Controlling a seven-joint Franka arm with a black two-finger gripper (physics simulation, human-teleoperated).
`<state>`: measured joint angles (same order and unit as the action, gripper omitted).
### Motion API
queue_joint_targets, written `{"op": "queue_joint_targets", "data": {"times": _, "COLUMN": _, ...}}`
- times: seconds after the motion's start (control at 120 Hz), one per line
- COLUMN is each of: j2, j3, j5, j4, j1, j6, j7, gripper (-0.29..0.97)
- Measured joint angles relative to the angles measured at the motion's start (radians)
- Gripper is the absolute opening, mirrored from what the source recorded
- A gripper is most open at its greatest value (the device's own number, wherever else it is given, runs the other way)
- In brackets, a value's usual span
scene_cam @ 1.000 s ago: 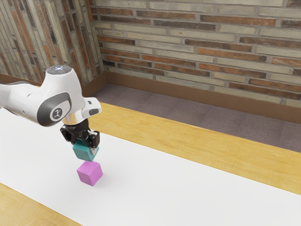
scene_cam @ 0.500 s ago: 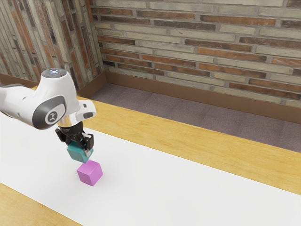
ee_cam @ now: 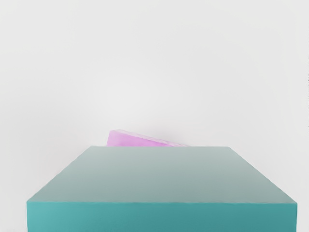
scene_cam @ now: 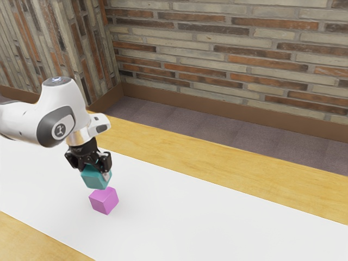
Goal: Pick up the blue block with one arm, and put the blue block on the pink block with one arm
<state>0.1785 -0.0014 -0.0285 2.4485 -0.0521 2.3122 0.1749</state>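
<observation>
My black gripper is shut on the blue (teal) block, which hangs tilted in the air. The pink block rests on the white table surface just below it, slightly toward the exterior view's right. The two blocks look close together, and I cannot tell if they touch. In the wrist view the blue block sits large right under my hand, and a strip of the pink block peeks out past its far edge.
A white mat covers the wooden table, with wood showing along its far and near sides. Brick walls and a grey floor strip lie behind the table.
My hand with the blue block swung toward the exterior view's left, then came back a little and lower, closer above the pink block. The pink block stayed put.
</observation>
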Motion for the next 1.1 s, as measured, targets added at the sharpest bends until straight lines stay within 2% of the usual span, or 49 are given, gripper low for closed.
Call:
{"op": "queue_joint_targets", "data": {"times": 0.292, "j2": 0.007, "j3": 0.0, "j5": -0.025, "j4": -0.001, "j1": 0.002, "j6": -0.046, "j7": 0.008, "gripper": 0.34}}
{"op": "queue_joint_targets", "data": {"times": 0.733, "j2": 0.004, "j3": 0.001, "j5": -0.029, "j4": -0.004, "j1": -0.01, "j6": -0.102, "j7": -0.12, "gripper": 0.34}}
{"op": "queue_joint_targets", "data": {"times": 1.1, "j2": -0.075, "j3": 0.002, "j5": -0.028, "j4": -0.059, "j1": -0.027, "j6": -0.098, "j7": -0.232, "gripper": 0.34}}
